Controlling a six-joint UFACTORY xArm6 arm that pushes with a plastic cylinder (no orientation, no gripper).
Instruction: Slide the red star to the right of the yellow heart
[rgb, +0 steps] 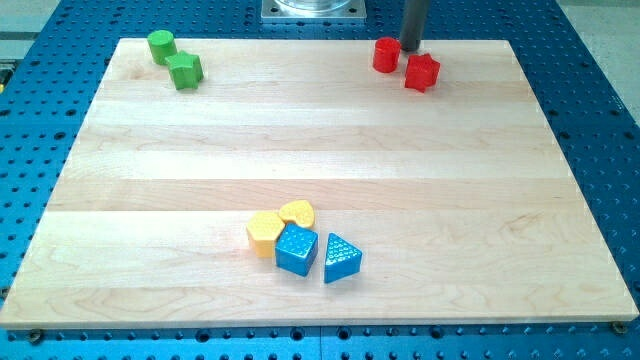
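Note:
The red star lies near the view's top right on the wooden board. A red cylinder sits just to its upper left. My tip is at the board's top edge, between the red cylinder and the red star, just above the star's left side. The yellow heart lies low in the middle of the board, far below the star. It touches a yellow hexagon on its lower left and a blue cube below it.
A blue triangle lies right of the blue cube. A green cylinder and a green star-like block sit at the view's top left. A blue perforated table surrounds the board.

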